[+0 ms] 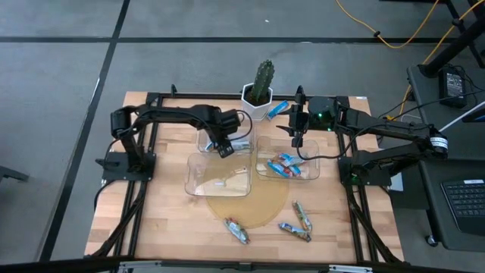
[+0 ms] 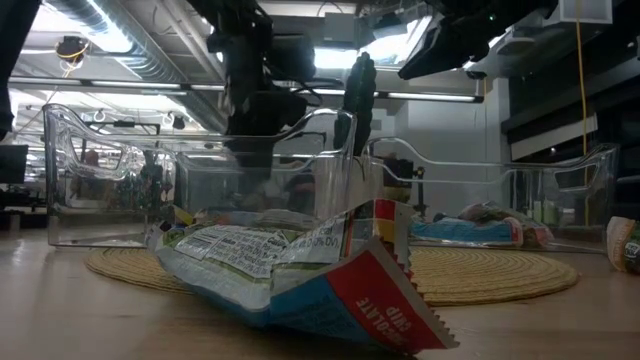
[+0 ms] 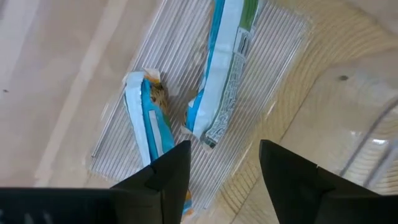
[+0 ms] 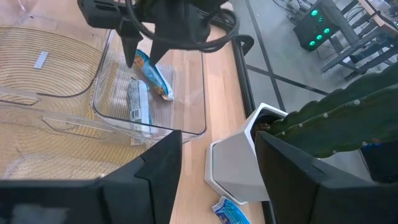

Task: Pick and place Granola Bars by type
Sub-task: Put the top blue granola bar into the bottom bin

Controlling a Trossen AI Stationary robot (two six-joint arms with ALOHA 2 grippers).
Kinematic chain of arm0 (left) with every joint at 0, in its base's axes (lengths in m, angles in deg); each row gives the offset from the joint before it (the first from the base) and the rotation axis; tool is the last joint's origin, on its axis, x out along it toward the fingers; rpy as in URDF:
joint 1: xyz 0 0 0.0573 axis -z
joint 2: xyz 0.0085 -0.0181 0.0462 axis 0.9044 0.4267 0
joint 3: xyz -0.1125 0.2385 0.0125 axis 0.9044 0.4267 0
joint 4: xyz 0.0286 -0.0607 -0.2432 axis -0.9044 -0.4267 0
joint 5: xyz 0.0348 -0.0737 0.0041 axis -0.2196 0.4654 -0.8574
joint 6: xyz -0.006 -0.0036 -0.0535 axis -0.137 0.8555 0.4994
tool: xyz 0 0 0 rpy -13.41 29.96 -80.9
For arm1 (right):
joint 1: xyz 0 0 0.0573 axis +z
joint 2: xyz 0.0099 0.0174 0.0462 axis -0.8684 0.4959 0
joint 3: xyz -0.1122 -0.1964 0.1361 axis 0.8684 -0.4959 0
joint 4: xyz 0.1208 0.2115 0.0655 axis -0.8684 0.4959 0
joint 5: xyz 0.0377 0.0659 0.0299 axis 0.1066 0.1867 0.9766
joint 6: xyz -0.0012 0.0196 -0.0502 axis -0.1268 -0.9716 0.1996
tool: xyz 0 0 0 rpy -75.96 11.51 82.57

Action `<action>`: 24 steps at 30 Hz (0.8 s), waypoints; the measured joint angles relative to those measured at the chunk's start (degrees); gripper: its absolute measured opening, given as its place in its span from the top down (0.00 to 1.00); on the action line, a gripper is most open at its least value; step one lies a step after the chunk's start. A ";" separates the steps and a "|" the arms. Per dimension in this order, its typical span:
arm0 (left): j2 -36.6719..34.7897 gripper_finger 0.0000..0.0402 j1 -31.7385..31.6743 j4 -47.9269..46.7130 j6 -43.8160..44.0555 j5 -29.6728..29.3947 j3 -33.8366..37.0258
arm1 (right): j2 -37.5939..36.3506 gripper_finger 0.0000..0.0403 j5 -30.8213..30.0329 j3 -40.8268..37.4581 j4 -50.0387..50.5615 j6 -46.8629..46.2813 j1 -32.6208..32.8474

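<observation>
over the far-left clear bin [image 1: 203, 142] we see the left gripper [image 1: 225, 149] with its fingers apart and holding nothing; two blue granola bars [image 3: 219, 68] lie on the bin floor just below it. several more bars fill the right bin [image 1: 311, 173], so we judge sorting partway done: three bars [image 1: 236, 230] wait on the worktop [image 1: 159, 220] near the front edge, another by the cactus pot [image 1: 256, 102]. the right gripper [image 1: 298, 130] hovers by the pot, fingers apart, empty. the two wrist views show both bars and the left fingers together.
</observation>
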 joint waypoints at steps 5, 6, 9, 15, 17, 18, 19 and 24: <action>-3.02 0.55 0.57 2.16 0.66 0.12 0.00 | 0.00 0.49 0.00 0.00 0.00 0.07 0.01; -4.11 0.55 0.88 2.90 1.06 0.19 0.00 | 0.00 0.49 0.00 0.00 -0.02 0.09 -0.02; -8.03 0.55 2.19 5.27 2.23 1.00 0.00 | 0.00 0.49 -0.01 0.00 -0.01 0.15 -0.01; -16.93 0.55 6.83 8.25 2.83 0.22 -0.02 | 0.00 0.49 -0.01 0.00 -0.02 0.15 -0.01; -19.10 0.55 8.80 8.80 2.66 -0.13 -0.02 | 0.00 0.49 -0.02 0.00 -0.01 0.15 0.01; -20.13 0.55 9.99 9.00 2.66 -0.65 -0.02 | 0.00 0.49 -0.02 0.00 0.01 0.15 0.01; -20.98 0.55 11.21 9.19 2.61 -1.16 -0.02 | -0.04 0.49 0.00 0.00 0.18 0.15 0.01; -23.10 0.55 18.46 10.77 2.51 -6.32 -0.02 | -2.44 0.49 3.02 0.00 2.96 0.94 1.39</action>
